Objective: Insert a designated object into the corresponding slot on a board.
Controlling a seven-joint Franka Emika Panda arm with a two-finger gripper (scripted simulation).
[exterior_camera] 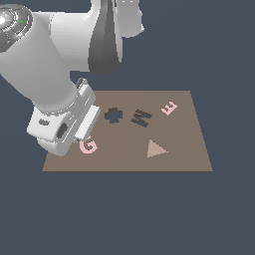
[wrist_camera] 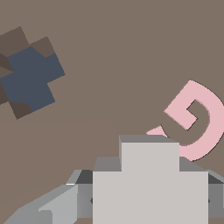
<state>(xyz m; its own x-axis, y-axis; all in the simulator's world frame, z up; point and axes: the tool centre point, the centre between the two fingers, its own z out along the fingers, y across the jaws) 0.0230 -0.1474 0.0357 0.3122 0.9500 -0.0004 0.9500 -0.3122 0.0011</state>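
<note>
In the exterior view, the pincer (exterior_camera: 82, 130) hangs low over the board's (exterior_camera: 189, 159) left part, beside the pink G (exterior_camera: 87, 146); carry it right until it is centred over the lobed hole (exterior_camera: 113, 115), then lower squarely.

In the wrist view, a light-grey piece (wrist_camera: 149, 183) fills the lower middle, apparently pinched between the fingers, though I cannot tell for sure. The hole (wrist_camera: 29, 78) sits at upper left.

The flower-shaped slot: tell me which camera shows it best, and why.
The exterior view. There the flower-shaped slot shows whole and unobstructed on the board, between the pink G and the W-shaped cutout. The wrist view shows the slot large, walls visible, but cut off at the picture's edge.
</note>
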